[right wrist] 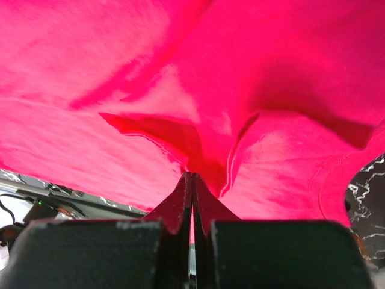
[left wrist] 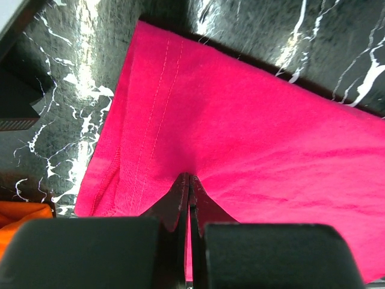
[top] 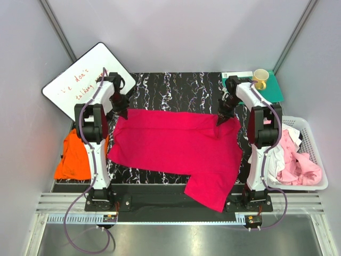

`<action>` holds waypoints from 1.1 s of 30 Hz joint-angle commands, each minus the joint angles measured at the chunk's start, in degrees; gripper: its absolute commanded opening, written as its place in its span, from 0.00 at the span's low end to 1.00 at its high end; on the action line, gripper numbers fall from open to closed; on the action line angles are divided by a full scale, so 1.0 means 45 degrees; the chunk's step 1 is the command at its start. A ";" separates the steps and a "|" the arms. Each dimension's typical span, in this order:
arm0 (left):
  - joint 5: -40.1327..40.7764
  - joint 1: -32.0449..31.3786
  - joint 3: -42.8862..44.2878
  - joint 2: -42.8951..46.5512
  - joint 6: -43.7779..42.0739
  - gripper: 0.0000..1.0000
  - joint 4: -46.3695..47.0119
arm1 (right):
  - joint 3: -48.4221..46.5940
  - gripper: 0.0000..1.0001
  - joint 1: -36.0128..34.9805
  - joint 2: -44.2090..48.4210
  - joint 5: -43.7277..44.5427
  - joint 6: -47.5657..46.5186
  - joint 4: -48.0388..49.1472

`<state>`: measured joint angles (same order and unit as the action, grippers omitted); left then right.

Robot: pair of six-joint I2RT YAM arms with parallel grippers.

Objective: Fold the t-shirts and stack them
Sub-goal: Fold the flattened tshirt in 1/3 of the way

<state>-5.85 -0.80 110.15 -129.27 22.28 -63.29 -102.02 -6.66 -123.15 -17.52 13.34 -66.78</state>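
A large magenta-red t-shirt (top: pixel 176 146) lies spread across the black marbled table, with one part hanging over the near edge at the right. My left gripper (top: pixel 122 112) is shut on its far left corner; in the left wrist view the gripper (left wrist: pixel 190 178) pinches the magenta-red t-shirt (left wrist: pixel 258 132) between closed jaws. My right gripper (top: pixel 220 120) is shut on the far right corner, where the cloth bunches up; the right wrist view shows the gripper (right wrist: pixel 192 176) clamped on a fold of the magenta-red t-shirt (right wrist: pixel 120 66). An orange t-shirt (top: pixel 74 157) lies at the table's left edge.
A white basket (top: pixel 314 154) to the right holds pale pink and white t-shirts (top: pixel 298 162). A whiteboard (top: pixel 80 80) leans at the far left. A yellow cup (top: pixel 260 78) stands on a green mat (top: pixel 272 88) at the far right.
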 commanded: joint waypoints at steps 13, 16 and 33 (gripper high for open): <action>-0.0049 0.0002 -0.0161 0.0759 -0.0069 0.00 0.0157 | 0.1692 0.00 -0.0766 0.0628 -0.1574 -0.0387 -0.0237; -0.0049 0.0002 -0.0180 0.0759 -0.0069 0.00 0.0157 | 0.2277 0.00 -0.1058 0.1155 -0.2141 -0.0426 -0.0218; 0.0107 0.0002 -0.0317 0.0973 -0.0323 0.00 0.0099 | -0.1501 0.00 -0.1314 -0.0853 0.0415 -0.0407 -0.0158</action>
<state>-5.74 -0.80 109.21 -129.05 22.13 -63.26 -99.79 -12.60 -122.06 -20.25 12.14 -67.55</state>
